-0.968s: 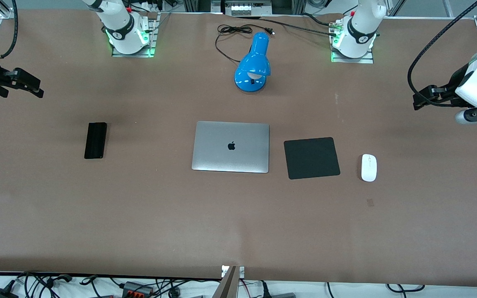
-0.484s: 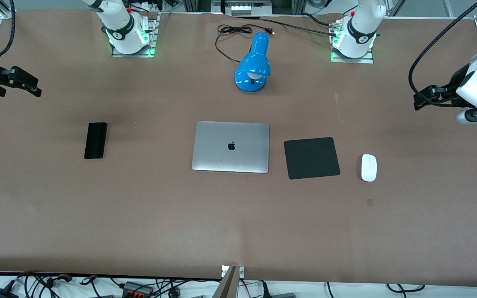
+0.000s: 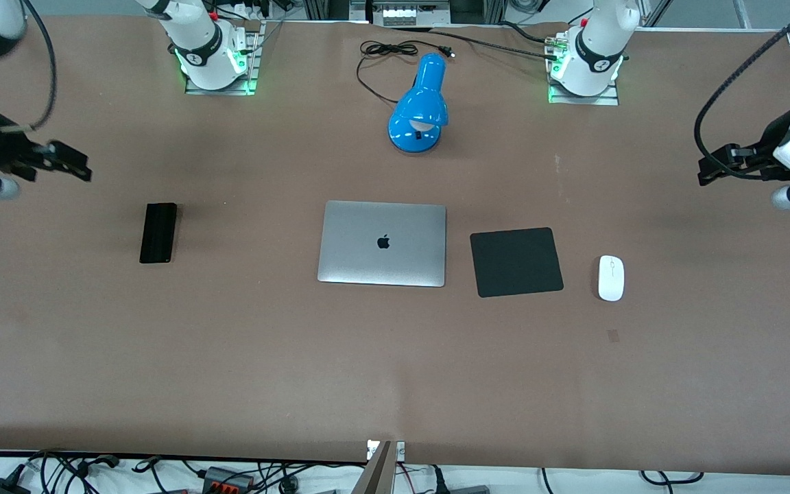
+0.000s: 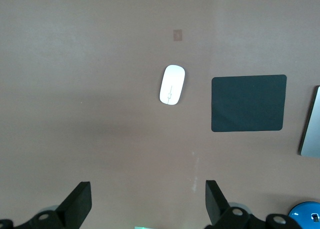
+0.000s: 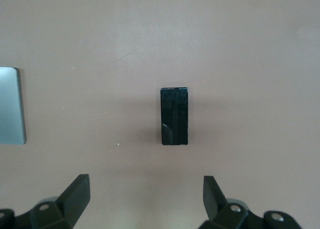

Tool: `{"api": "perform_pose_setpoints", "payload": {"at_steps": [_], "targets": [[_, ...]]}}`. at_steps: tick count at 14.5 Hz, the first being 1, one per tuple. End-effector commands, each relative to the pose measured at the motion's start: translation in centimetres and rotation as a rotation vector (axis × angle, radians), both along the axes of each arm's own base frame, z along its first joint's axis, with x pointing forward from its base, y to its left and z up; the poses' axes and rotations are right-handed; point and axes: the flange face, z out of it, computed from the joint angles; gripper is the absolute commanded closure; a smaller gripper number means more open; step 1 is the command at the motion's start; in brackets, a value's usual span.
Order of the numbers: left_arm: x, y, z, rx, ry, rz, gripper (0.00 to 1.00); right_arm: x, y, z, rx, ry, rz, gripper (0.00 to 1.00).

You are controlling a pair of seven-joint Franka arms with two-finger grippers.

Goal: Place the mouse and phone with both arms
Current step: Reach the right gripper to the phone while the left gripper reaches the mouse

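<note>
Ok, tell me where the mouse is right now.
The mouse lies on the table toward the left arm's end, just beside the black mouse pad, which separates it from the laptop; no tool touches it.

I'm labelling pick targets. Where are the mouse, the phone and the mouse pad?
mouse (image 3: 611, 278), front view, middle of its white shell.
phone (image 5: 174, 116), right wrist view, middle of its glossy black face.
mouse pad (image 3: 516, 261), front view, middle of its black surface.

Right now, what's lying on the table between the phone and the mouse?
Front view: the closed laptop, then the black mouse pad, lie between phone and mouse.
</note>
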Motion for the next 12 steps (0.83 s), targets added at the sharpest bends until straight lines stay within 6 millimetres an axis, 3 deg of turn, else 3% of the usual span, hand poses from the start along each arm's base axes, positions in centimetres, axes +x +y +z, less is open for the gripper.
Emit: {"api": "perform_pose_setpoints", "payload": {"at_steps": [1, 3, 4, 6, 10, 12], "targets": [[2.3, 2.5, -2.6, -0.022, 0.017, 0.011, 0.00, -0.1, -0.4, -5.8, -0.014, 0.008, -0.008, 0.00], [3.1, 2.2, -3.9, -0.032, 0.024, 0.010, 0.00, 0.4, -0.7, -10.5, -0.017, 0.031, -0.011, 0.00], [4.0, 1.3, -5.7, -0.029, 0.038, -0.006, 0.00, 0.8, -0.7, -12.1, -0.017, 0.052, -0.010, 0.00], [6.9, 1.1, -13.3, -0.029, 0.099, -0.016, 0.00, 1.7, -0.8, -16.0, -0.021, 0.080, -0.009, 0.00], [7.9, 1.7, -20.8, -0.038, 0.203, -0.010, 0.00, 2.2, -3.2, -21.8, -0.034, 0.123, -0.019, 0.00], [8.7, 1.5, -26.4, -0.045, 0.246, -0.014, 0.00, 2.5, -4.4, -24.2, -0.051, 0.123, -0.017, 0.00]]}}
